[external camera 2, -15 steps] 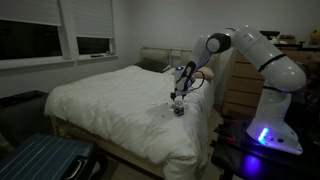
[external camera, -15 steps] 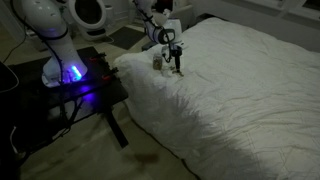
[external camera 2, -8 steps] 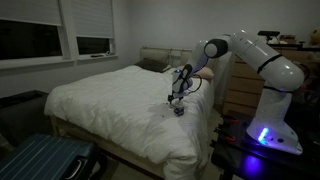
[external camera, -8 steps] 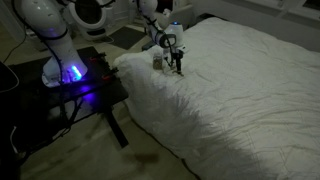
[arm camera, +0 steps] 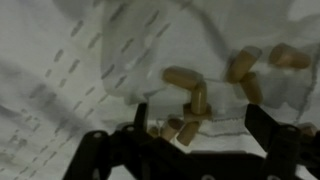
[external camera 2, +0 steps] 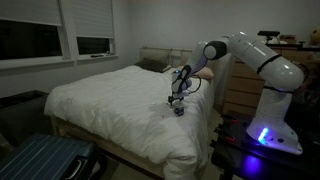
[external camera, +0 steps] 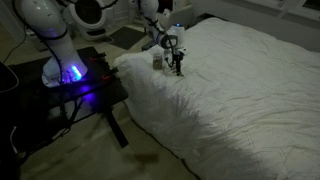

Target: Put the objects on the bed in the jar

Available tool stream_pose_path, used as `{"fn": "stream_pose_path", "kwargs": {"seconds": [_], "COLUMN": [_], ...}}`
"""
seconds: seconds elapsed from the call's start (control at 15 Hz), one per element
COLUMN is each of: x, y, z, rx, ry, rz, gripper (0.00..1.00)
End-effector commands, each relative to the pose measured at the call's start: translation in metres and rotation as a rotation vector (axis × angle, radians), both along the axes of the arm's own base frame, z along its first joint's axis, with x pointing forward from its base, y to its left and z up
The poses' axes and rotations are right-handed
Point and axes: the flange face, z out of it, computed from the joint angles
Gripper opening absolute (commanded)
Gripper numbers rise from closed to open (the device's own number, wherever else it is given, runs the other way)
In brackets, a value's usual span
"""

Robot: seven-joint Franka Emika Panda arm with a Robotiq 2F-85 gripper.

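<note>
The objects (arm camera: 185,78) are several small tan-olive cylindrical bits scattered on the bed (arm camera: 70,60), some close together and a few apart at the upper right (arm camera: 243,63). My gripper (arm camera: 200,125) hangs open just above them. Its dark fingers (arm camera: 140,122) stand wide to either side of a few bits (arm camera: 180,128), and nothing is held. In both exterior views the gripper (external camera: 177,64) (external camera 2: 176,99) points down at the white quilted bed (external camera: 240,95) (external camera 2: 105,100) near its edge. The jar (external camera: 157,61) stands upright on the cover right beside the gripper.
The robot base with a blue light sits on a dark stand (external camera: 75,80) next to the bed. A wooden dresser (external camera 2: 238,85) is behind the arm. A pillow (external camera 2: 155,63) lies at the head of the bed, and a blue suitcase (external camera 2: 40,160) stands on the floor.
The arm moved down and slightly sideways over the bed edge during the last second. The gripper stayed open throughout.
</note>
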Motion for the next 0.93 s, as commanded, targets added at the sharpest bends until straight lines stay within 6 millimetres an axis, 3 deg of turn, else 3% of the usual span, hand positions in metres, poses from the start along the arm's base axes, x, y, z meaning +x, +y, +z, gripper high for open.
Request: {"fn": "stream_pose_path", "kwargs": {"seconds": [0.0,0.07,0.2,0.8,0.87], "x": [0.005,0.006,0.006,0.005,0.004], "y": [-0.007,-0.008,-0.01,-0.016,-0.018], "z": [0.004,0.004,0.006,0.014,0.016], "rx": [0.024,0.029,0.032,0.023,0.023], "ry": [0.044,0.054,0.066,0.072,0.073], "rz": [-0.027,-0.032,-0.04,-0.058,-0.063], "gripper": [0.97,0.73,0.69,0.01,0.0]}}
